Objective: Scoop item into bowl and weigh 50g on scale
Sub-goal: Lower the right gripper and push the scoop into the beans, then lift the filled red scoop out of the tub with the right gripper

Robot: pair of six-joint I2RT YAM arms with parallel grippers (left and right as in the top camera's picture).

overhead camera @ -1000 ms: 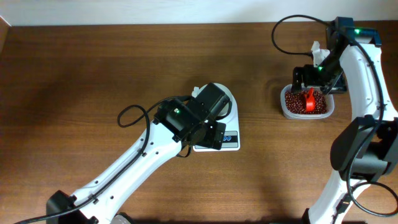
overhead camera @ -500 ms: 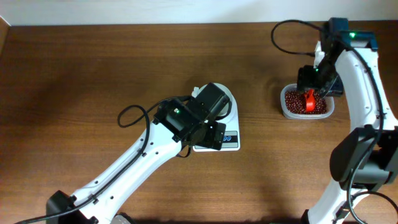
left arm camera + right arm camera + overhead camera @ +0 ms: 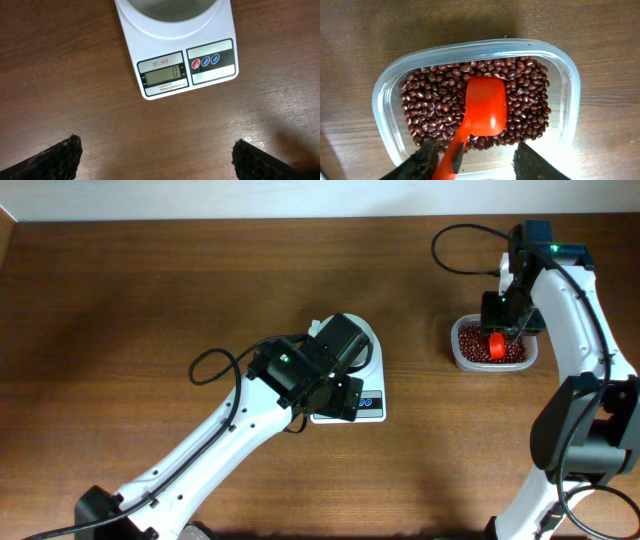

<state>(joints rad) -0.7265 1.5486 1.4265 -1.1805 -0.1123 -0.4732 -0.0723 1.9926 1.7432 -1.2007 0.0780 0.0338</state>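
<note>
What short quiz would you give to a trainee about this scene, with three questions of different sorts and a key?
1. True or false: the display of the digital kitchen scale reads 50.
2. Where does the red scoop rest? A: on the scale. B: in the clear tub, on the beans. C: beside the scale.
3. Fill in: the left arm's fingers stand ___ (open or shut).
Key: 1 false, it reads 0. 2 B. 3 open.
</note>
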